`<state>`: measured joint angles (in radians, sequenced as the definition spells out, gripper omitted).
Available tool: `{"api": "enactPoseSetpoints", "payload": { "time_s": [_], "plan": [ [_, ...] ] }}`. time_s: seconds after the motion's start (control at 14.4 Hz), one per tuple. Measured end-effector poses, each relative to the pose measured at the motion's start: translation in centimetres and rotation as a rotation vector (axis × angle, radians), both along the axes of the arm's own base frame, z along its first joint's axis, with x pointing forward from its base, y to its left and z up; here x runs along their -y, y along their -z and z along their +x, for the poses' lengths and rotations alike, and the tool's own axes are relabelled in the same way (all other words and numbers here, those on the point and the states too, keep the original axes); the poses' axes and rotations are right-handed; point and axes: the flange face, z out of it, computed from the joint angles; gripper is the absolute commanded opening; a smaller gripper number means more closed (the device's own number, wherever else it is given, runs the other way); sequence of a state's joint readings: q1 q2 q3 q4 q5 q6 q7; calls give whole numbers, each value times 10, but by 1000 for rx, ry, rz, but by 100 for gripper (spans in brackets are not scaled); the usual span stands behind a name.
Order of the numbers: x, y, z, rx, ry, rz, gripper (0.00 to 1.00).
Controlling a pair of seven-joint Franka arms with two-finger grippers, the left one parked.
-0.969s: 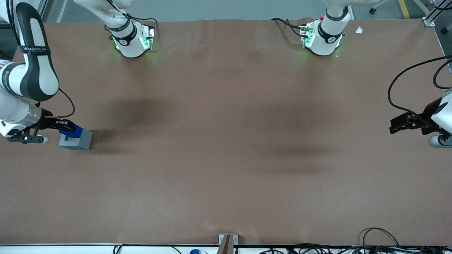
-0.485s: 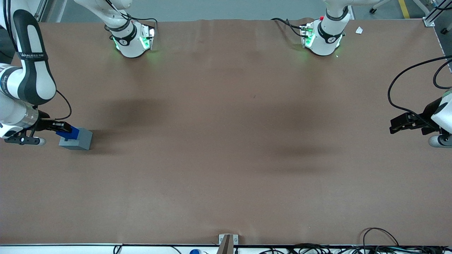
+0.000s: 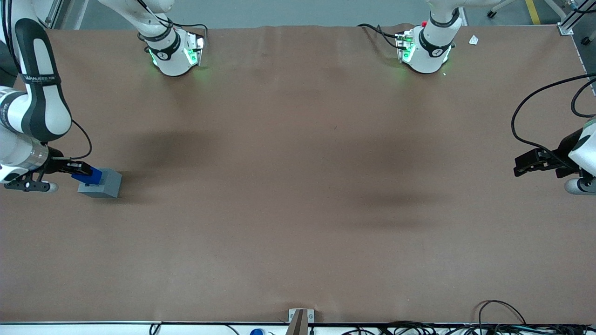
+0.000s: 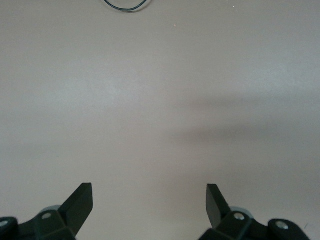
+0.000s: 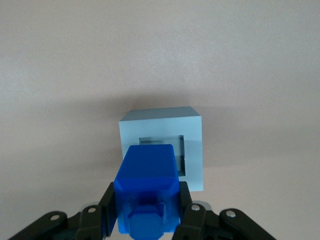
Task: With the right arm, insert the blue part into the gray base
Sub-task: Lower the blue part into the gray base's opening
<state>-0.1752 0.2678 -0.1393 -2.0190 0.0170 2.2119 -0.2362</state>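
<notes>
The gray base (image 3: 101, 183) sits on the brown table at the working arm's end; in the right wrist view the gray base (image 5: 192, 135) shows its square recess. My right gripper (image 3: 83, 171) is shut on the blue part (image 3: 90, 176), holding it at the base's top edge on the arm's side. In the right wrist view the blue part (image 5: 147, 185) sits between the black fingers (image 5: 109, 210) of the gripper (image 5: 147, 212), its knob end toward the camera, overlapping the recess.
Two arm bases (image 3: 174, 51) with green lights stand far from the front camera. Cables (image 3: 507, 318) lie along the table's near edge. A small white scrap (image 3: 473, 40) lies near the parked arm's corner.
The right arm has drawn back toward its own end of the table and lowered a little, taking the blue part with it to the base's top edge. The gray base has not moved.
</notes>
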Motion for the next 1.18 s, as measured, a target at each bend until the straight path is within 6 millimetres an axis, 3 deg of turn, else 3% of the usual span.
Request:
{"api": "enactPoseSetpoints", "payload": {
  "time_s": [1.18],
  "plan": [
    [15,15,0,-15,-9,2,4]
  ]
}}
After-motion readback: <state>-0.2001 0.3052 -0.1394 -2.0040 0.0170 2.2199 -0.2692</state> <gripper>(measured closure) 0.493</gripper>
